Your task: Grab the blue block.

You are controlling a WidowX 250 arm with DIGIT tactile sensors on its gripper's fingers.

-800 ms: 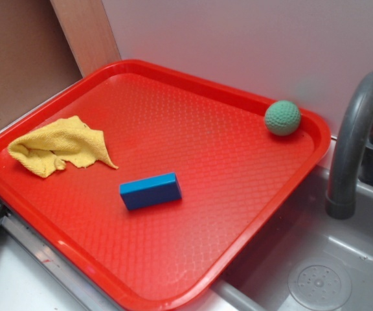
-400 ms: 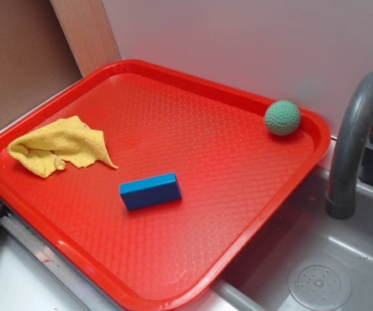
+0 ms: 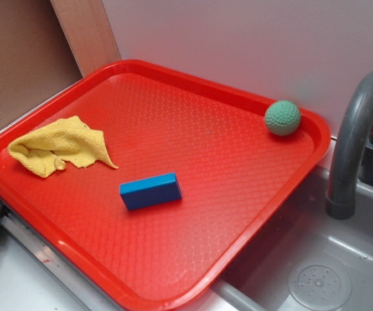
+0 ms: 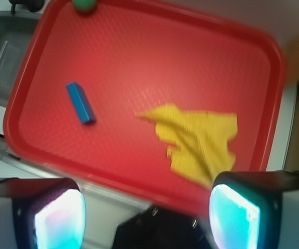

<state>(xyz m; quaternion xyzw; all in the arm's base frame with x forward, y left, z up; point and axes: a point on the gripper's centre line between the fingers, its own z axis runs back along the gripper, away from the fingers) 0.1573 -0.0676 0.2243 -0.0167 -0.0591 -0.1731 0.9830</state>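
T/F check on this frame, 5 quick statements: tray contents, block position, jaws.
1. The blue block stands on its long narrow side on the red tray. True.
2. The green ball touches the block. False: it sits apart, in the tray's far corner near the faucet.
3. The yellow cloth covers the block. False: it lies crumpled beside it, apart.
4. The gripper has its jaws spread, holding nothing. True.
5. The block is in the sink. False: it is on the tray.
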